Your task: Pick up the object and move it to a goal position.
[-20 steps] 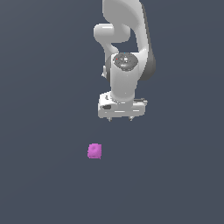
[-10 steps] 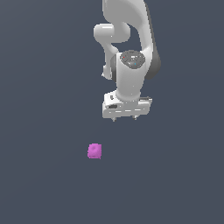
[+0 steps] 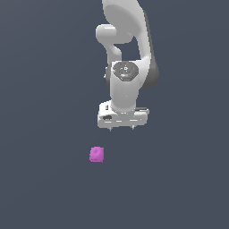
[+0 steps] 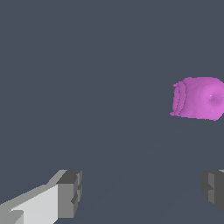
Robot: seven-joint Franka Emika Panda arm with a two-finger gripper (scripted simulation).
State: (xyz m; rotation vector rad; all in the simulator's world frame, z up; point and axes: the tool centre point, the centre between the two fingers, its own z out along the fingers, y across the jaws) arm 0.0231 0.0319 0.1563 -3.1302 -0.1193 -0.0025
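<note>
The object (image 3: 96, 154) is a small magenta-purple lumpy block lying on the dark grey floor. It also shows in the wrist view (image 4: 199, 98), partly cut by the picture's edge. My white gripper (image 3: 121, 128) hangs above the floor, up and toward the exterior view's right of the block, not touching it. Its two fingers are spread wide and hold nothing. In the wrist view one grey fingertip (image 4: 70, 193) and the other fingertip (image 4: 214, 189) stand far apart, and the block lies beyond them, off to one side.
The dark grey floor (image 3: 44, 188) stretches all around. The white arm (image 3: 127, 49) rises behind the gripper.
The gripper has moved down and toward the exterior view's left, closer to the block, and has hardly turned about its wrist. The block has not moved.
</note>
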